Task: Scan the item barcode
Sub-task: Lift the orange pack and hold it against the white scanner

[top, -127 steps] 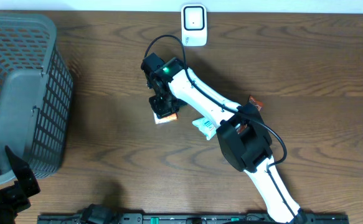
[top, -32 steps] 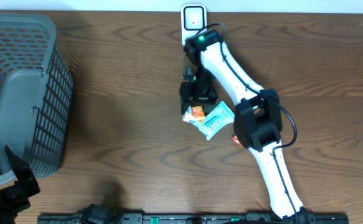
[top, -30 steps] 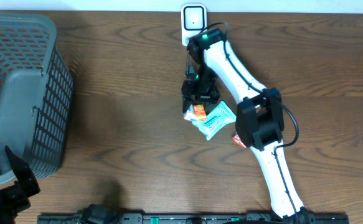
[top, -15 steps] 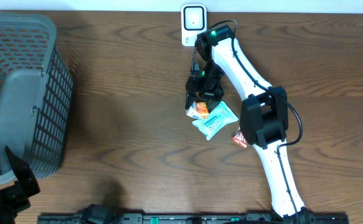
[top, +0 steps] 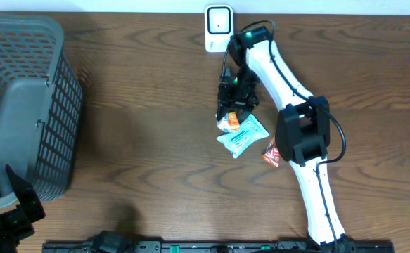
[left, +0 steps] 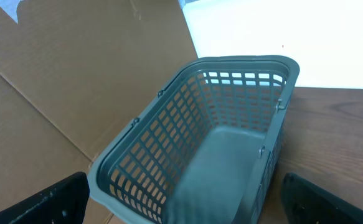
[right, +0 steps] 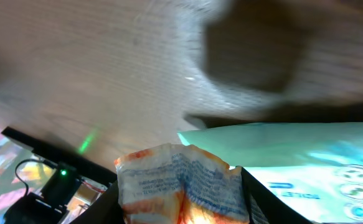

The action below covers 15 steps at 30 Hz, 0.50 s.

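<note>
Wood-grain table first, near edge; the left gripper sits at the near-left corner with its fingers spread wide and nothing between them, mostly cut off by the overhead frame; its camera sees the grey mesh basket standing along the left edge. Mid-table, the right arm's elbow covers most of a small red packet; only a corner shows. Just beyond lies a teal pack, flat and in plain sight. The right gripper points down at its far-left corner, clamped on an orange-and-white packet; the wrist picture is blurred, its print unreadable, no barcode to be made out. Open wood runs wide between basket and arm. At the far edge stands the white scanner, near the gripper but apart.
</note>
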Tool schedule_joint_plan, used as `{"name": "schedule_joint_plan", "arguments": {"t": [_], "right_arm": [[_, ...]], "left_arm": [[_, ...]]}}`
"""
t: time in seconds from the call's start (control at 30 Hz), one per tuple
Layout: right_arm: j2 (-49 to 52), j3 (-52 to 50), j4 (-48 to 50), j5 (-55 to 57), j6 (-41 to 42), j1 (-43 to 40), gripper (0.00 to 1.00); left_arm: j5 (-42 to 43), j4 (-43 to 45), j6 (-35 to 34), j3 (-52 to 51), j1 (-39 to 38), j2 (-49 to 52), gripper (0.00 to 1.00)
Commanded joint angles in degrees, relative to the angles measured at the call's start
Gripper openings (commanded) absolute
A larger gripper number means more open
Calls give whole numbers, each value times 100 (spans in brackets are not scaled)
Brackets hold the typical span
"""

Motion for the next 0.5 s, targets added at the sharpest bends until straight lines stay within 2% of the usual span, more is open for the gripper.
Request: {"name": "schedule_joint_plan", "arguments": {"t": [0.0,0.17,0.27,0.47], "right_arm": [[-179,315,-2,369,-103,-120,40],[-638,717,28,807,-103,-162,41],[-846,1016,164,1263,-98,-162,38],[-1078,1213,1244,1639,-39,-149,35]], "left_arm": [[-33,-4,-70,4,24,7,98],[-33,-4,-70,4,24,4,98],[-33,-4,-70,4,24,7,98],[-33,-4,-70,4,24,4,98]]}}
